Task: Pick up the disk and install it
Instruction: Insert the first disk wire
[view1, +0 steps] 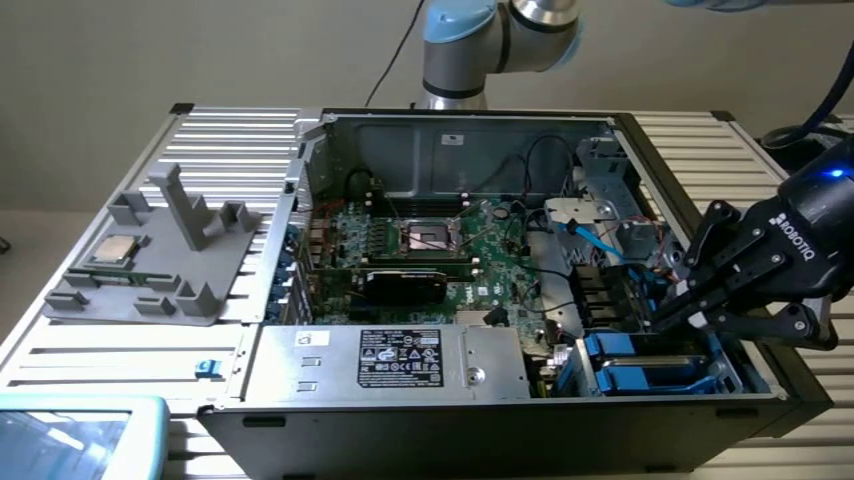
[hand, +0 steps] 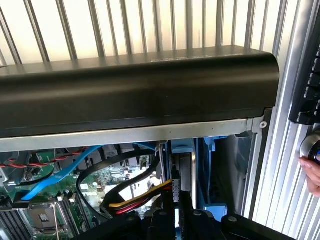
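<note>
My tool is down in the PC case at its near-right corner, pressed almost together, pinching the disk edge-on over the blue bay; install step, I'd say; seating needs a straight, aligned push.

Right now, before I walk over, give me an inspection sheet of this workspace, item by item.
Surface: white slatted table, carrying an open computer case.
Job's things: disk seen edge-on, standing at the blue drive bay.
Clutter: grey fixture tray holding a processor chip; small blue clip.
Grippers: gripper reaches into the bay, jaws closed on what appears to be the disk.
Cables: blue data cable and a red, yellow and black bundle lie close to the jaws.
Surroundings: a person's hand beside the case; teal-edged object.
</note>
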